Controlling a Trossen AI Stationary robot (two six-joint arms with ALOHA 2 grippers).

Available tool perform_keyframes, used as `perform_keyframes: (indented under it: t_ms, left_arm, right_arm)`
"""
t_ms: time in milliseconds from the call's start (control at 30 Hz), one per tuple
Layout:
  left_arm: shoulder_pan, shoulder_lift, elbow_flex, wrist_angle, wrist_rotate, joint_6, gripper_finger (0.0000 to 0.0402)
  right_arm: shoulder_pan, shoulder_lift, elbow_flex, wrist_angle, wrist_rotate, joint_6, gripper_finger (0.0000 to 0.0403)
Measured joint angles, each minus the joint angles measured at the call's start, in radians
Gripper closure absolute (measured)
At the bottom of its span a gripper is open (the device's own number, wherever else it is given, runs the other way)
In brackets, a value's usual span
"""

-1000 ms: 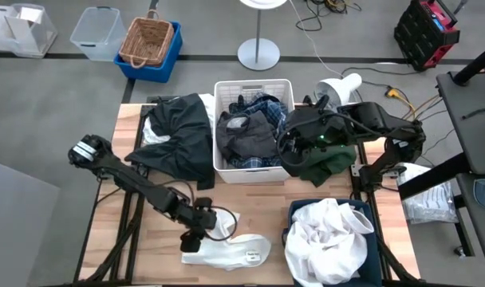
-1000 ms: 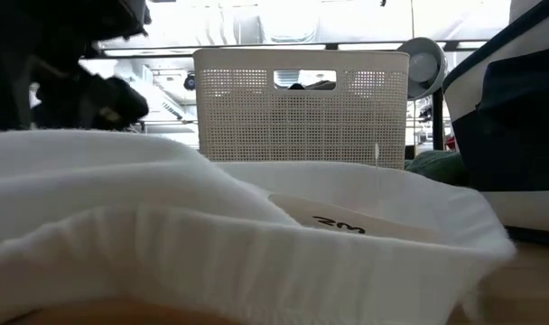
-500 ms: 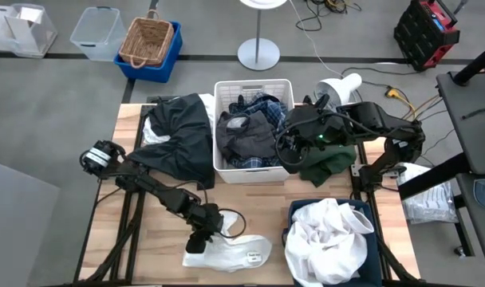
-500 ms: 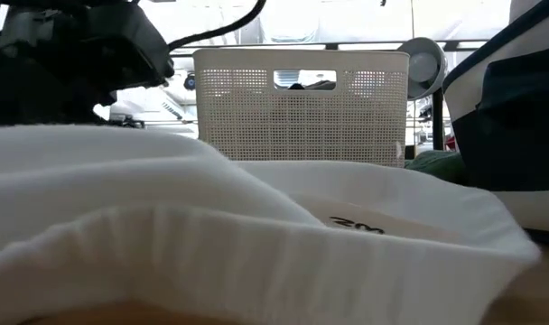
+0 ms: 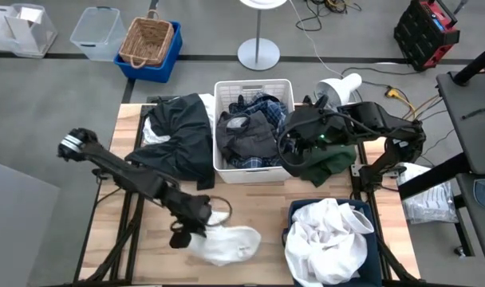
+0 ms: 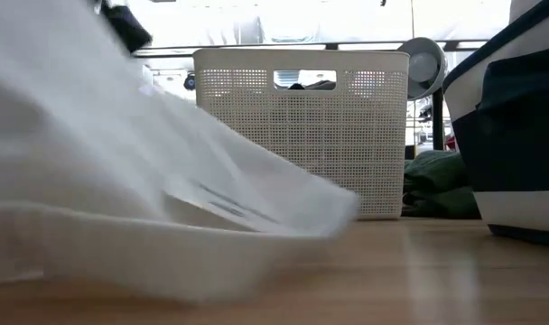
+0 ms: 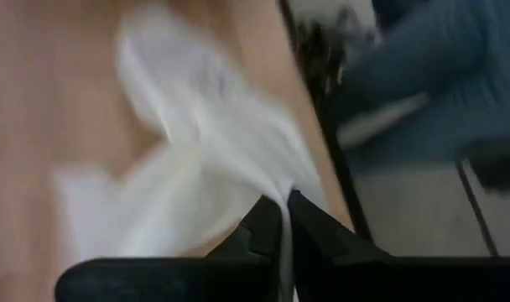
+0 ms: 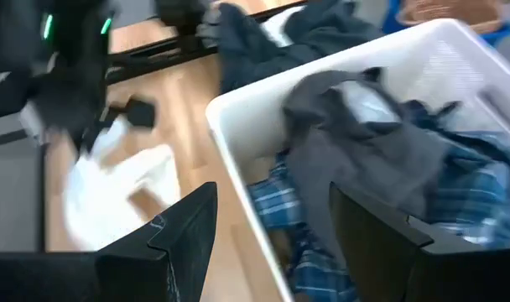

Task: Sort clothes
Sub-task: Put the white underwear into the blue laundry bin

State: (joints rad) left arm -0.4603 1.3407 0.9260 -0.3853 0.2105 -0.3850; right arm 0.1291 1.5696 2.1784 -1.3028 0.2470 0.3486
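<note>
"What holds everything up?"

"A wooden table (image 5: 250,203). A white plastic bin (image 5: 254,88) sits at the back, in the middle. A dark blue bin (image 5: 294,214) sits at the front on the right."

"What clothes lie on the wood?"

"A black piece (image 5: 181,135) lies left of the white bin. A dark green piece (image 5: 326,165) lies right of it. A white garment (image 5: 224,243) lies near the front edge."
</note>
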Motion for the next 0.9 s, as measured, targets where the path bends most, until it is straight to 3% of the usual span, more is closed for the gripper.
perform_keyframes:
  t_ms: [167,300,567,733,833,900]
  left_arm:
    - [0.012,-0.115,0.107,-0.062,-0.202,0.049,0.0401]
    - [0.036,-0.138,0.205,-0.068,-0.313,0.095,0.0401]
    - [0.050,-0.039,0.438,-0.178,-0.395,0.241,0.0401]
    - [0.053,0.031,0.542,-0.222,-0.428,0.325,0.0401]
    - [0.053,0.059,0.601,-0.279,-0.472,0.369,0.0402]
    - [0.053,0.071,0.642,-0.332,-0.502,0.390,0.0402]
  right_arm:
    - [0.023,0.017,-0.009,0.071,-0.164,-0.045,0.0183]
    - [0.036,0.075,-0.017,0.171,-0.277,-0.055,0.0179]
    - [0.048,0.202,-0.018,0.297,-0.285,-0.138,0.0134]
    - [0.048,0.278,-0.016,0.299,-0.418,-0.196,0.0114]
    - [0.048,0.321,-0.016,0.300,-0.527,-0.227,0.0118]
    - [0.051,0.348,-0.016,0.317,-0.543,-0.244,0.0128]
